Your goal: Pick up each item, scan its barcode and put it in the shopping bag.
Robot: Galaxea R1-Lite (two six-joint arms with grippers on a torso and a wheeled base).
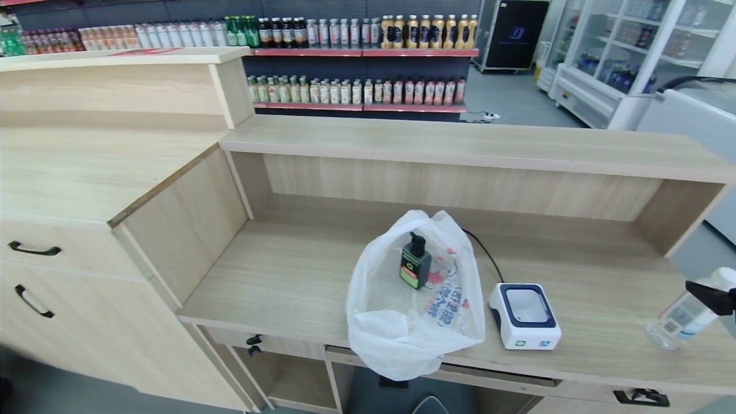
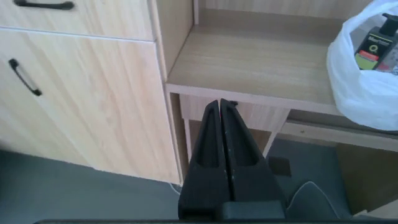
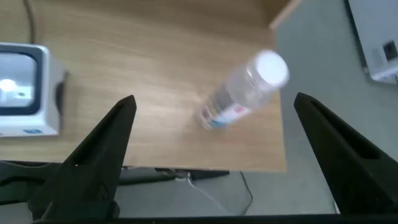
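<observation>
A white plastic shopping bag [image 1: 414, 310] stands open in the middle of the counter, with a dark green pump bottle [image 1: 415, 261] upright inside it. To its right lies the white and blue barcode scanner [image 1: 524, 315]. Near the counter's right end is a clear water bottle [image 1: 687, 316] with a white cap, looking tilted. My right gripper [image 1: 713, 296] hovers over it, open, and the water bottle [image 3: 242, 93] lies between its spread fingers [image 3: 99, 162], apart from both. My left gripper [image 2: 221, 143] is shut and empty, low in front of the counter's left part, well left of the bag [image 2: 367, 81].
A raised wooden ledge [image 1: 460, 144] runs along the back of the counter. A taller cabinet with drawers [image 1: 69, 190] walls off the left side. The scanner's cable [image 1: 483, 250] trails behind the bag. Bare counter [image 1: 276, 270] lies left of the bag.
</observation>
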